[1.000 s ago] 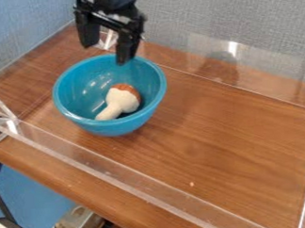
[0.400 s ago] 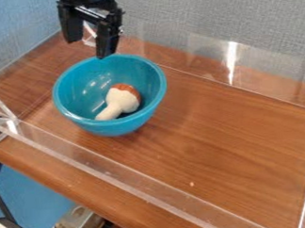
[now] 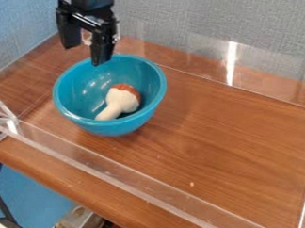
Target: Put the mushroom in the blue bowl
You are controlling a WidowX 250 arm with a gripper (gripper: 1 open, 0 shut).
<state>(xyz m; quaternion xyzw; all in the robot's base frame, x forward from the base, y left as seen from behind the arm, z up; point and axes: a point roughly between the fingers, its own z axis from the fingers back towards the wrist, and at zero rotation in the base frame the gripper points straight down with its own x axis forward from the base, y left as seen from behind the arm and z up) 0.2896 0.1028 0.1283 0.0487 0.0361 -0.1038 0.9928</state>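
The blue bowl (image 3: 80, 107) stands on the left part of the wooden table. Inside it lies the mushroom (image 3: 118, 99) on its side, orange-brown cap toward the back right, cream stem toward the front. My gripper (image 3: 85, 45) hangs open above the bowl's far left rim, pointing down, with nothing between its black fingers (image 3: 102, 44). It is apart from the mushroom.
A clear acrylic wall (image 3: 170, 195) runs along the table's front edge, with more panels at the left and back right (image 3: 260, 60). The wooden table (image 3: 219, 123) stretches to the right of the bowl. A blue-grey wall stands behind.
The gripper has shifted left from above the bowl's far rim to above its far left rim, staying open. The mushroom and bowl have not moved.
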